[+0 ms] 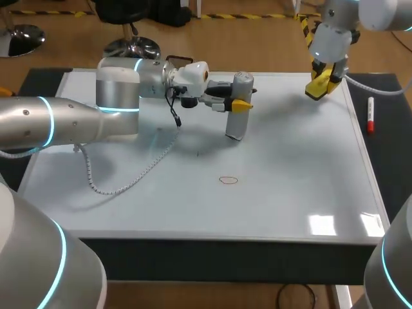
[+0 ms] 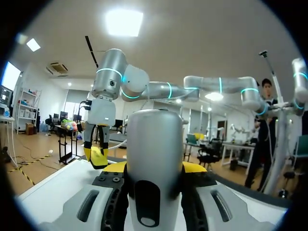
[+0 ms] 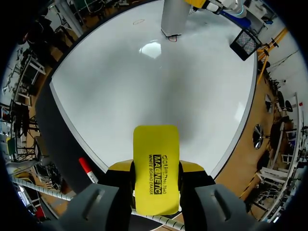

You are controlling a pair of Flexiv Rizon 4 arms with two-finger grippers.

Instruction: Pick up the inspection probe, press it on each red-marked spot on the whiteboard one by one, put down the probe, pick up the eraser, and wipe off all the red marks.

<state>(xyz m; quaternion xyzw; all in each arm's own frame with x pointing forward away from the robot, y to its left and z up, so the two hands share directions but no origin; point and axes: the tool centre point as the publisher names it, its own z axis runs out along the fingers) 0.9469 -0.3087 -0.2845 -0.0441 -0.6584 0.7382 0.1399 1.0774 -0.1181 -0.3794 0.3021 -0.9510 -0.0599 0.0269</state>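
**Probe pressing in hand**

The left jaws clench the grey cylindrical inspection probe [image 1: 237, 106], which stands on the white whiteboard [image 1: 290, 174], far middle. The right jaws grasp the yellow block eraser [image 1: 320, 84] above the far right corner. Next, I judge: lift the probe and press the nearer red oval mark [image 1: 228, 180].

Looking down on the whiteboard [image 1: 290, 193] from above and behind. Peering level from the left wrist, close behind the probe [image 2: 154, 144]. Facing down from the right wrist, probably sharing that probe.
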